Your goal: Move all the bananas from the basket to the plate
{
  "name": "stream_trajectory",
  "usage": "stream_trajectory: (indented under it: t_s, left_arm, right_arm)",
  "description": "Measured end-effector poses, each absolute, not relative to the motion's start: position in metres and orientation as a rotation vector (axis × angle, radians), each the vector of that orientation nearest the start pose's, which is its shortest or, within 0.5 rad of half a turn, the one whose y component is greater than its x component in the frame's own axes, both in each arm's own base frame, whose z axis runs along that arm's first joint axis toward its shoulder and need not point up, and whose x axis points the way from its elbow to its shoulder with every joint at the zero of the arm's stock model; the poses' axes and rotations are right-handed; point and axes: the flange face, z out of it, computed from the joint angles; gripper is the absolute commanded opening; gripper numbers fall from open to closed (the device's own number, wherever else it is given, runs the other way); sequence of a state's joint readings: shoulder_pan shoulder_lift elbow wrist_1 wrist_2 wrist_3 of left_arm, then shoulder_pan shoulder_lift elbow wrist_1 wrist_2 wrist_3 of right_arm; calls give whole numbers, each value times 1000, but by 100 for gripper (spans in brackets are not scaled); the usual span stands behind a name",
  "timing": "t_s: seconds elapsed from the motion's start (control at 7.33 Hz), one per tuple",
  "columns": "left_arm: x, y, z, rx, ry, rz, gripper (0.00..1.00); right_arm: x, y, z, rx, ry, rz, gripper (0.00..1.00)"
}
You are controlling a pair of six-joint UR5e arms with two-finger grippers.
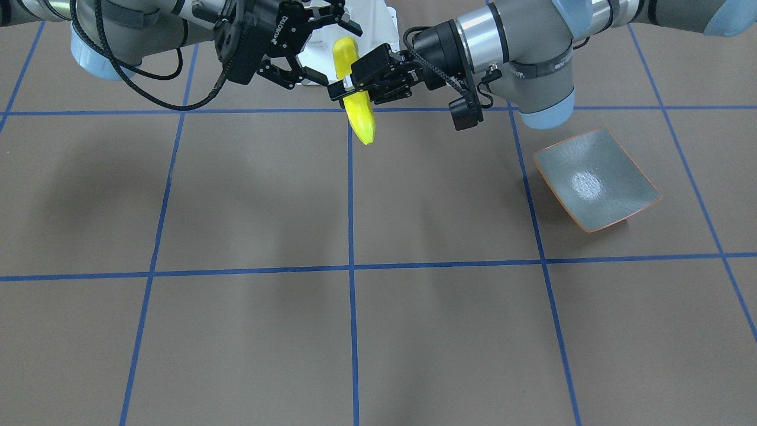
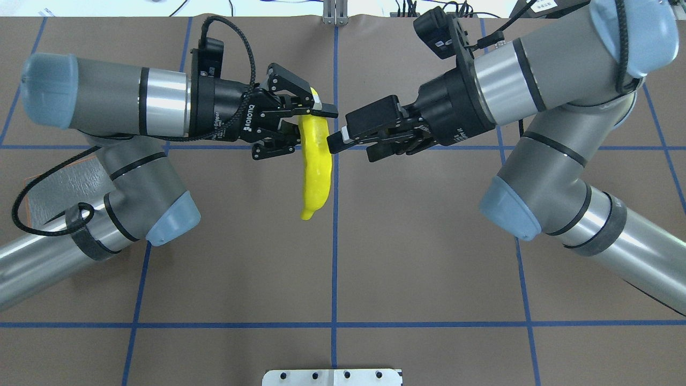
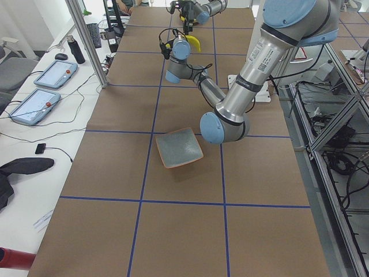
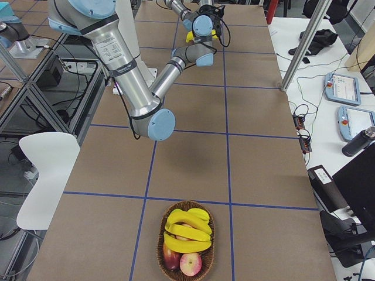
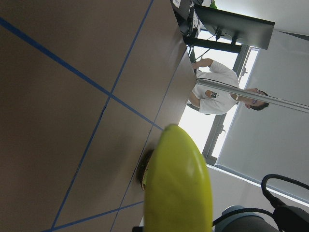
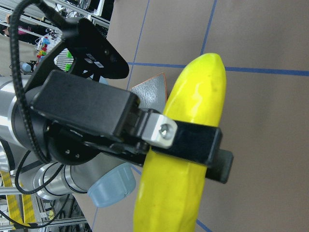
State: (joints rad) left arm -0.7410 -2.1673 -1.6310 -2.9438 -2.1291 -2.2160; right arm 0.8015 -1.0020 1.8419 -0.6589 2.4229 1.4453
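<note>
My left gripper (image 1: 355, 89) is shut on the paler, straighter banana (image 1: 362, 121) and holds it well above the table; most of the banana hangs below the grip. The overhead view shows the same gripper (image 2: 311, 126) and banana (image 2: 315, 177). My right gripper (image 1: 337, 52) is open close to the banana's short end, with its jaws spread; it also shows overhead (image 2: 348, 142). The grey-green plate (image 1: 591, 177) with the orange rim lies empty on my left side. The wicker basket (image 4: 161, 246) at the table's right end holds four curved bananas (image 4: 187, 228).
Two red apples (image 4: 188, 263) lie in the basket under the bananas. The white base plate (image 2: 332, 377) sits at the table's near edge. Tablets (image 3: 34, 104), a bottle and cables lie on the side desk beyond the table's far edge.
</note>
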Motion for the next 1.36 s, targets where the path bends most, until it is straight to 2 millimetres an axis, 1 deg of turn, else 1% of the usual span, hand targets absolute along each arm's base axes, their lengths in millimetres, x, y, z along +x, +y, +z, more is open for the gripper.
stream_trajectory:
  t_s: [0.14,0.27,0.41,0.55,0.68,0.82,0.95,1.09,1.23,1.36]
  left_arm:
    - [355,-456,175,-226,1915,-328,0]
    - [331,-461,211,-215,1858,-341,0]
    - [304,-467,253,-209,1798,-387,0]
    - [273,-473,298,-179,1736,-440,0]
    - [237,-476,348,-115,1663,-472,0]
    - [206,-475,393,-57,1581,-491,0]
    - [188,-470,430,-28,1494,-508,0]
    - [179,-467,461,-14,1400,-518,0]
    - [178,-466,485,-16,1306,-528,0]
    - [182,-467,500,-41,1225,-538,0]
  right_arm:
    - [-317,-434,132,164,-1669,-230,100]
    - [-305,-440,152,153,-1645,-201,100]
    - [-291,-447,176,144,-1616,-159,100]
    - [-276,-455,199,140,-1587,-109,100]
    - [-260,-464,221,140,-1559,-55,100]
    - [-245,-470,242,140,-1533,-4,100]
    - [-231,-473,262,140,-1509,44,100]
    - [-215,-476,283,142,-1484,95,100]
    - [-202,-477,304,143,-1458,144,100]
    - [-196,-478,320,155,-1433,187,100]
